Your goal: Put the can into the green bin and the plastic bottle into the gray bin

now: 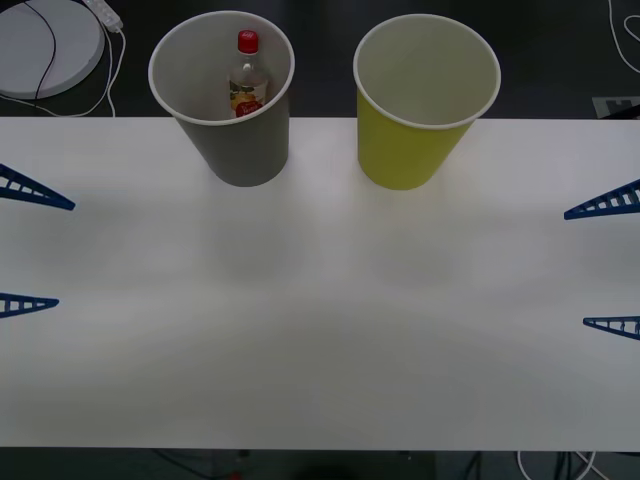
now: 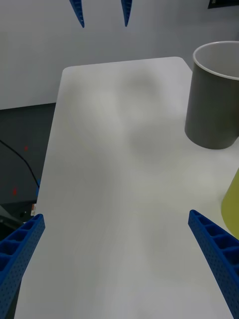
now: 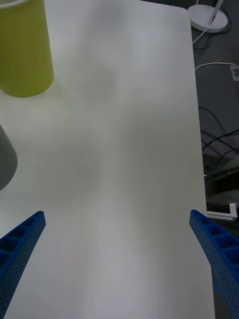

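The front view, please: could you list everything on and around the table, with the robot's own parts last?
gray bin: one, dark gray with white rim, far side of the table, toward the robot's left.
plastic bottle: one, clear with red cap, standing inside the gray bin.
green bin: one, yellow-green with white rim, right of the gray bin, apart from it.
table: one, white.
round base: one, white, with cables, beyond the table's far left corner.
left gripper: blue fingers, open, at the table's left edge.
right gripper: blue fingers, open, at the right edge.

Left gripper [image 1: 28,250] and right gripper [image 1: 608,265] at opposite edges, jaws wide apart, empty
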Action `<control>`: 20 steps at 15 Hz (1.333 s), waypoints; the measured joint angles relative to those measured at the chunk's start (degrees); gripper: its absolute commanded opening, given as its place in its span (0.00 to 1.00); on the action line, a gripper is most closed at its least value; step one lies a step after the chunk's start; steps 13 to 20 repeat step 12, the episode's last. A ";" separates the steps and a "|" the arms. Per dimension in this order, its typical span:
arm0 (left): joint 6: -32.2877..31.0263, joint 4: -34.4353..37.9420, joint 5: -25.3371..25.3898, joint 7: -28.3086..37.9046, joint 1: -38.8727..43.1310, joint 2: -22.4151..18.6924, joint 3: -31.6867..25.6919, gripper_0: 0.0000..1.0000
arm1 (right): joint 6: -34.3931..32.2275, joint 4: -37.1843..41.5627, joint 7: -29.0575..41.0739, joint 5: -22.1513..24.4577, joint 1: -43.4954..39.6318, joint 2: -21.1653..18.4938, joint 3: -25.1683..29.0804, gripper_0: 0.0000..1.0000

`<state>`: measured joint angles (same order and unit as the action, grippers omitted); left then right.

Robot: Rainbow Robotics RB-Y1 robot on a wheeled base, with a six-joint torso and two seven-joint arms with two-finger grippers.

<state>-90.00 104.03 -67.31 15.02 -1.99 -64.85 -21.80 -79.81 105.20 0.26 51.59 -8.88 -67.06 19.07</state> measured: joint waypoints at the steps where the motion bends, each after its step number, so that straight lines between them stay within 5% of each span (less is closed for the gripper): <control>1: 0.00 0.30 0.18 -0.06 0.48 0.01 0.00 1.00 | 0.00 0.00 0.00 0.00 0.00 0.00 0.00 1.00; 20: 0.00 0.31 1.47 -0.17 1.46 -0.01 0.00 1.00 | 0.00 0.00 0.00 0.00 0.00 0.00 0.00 1.00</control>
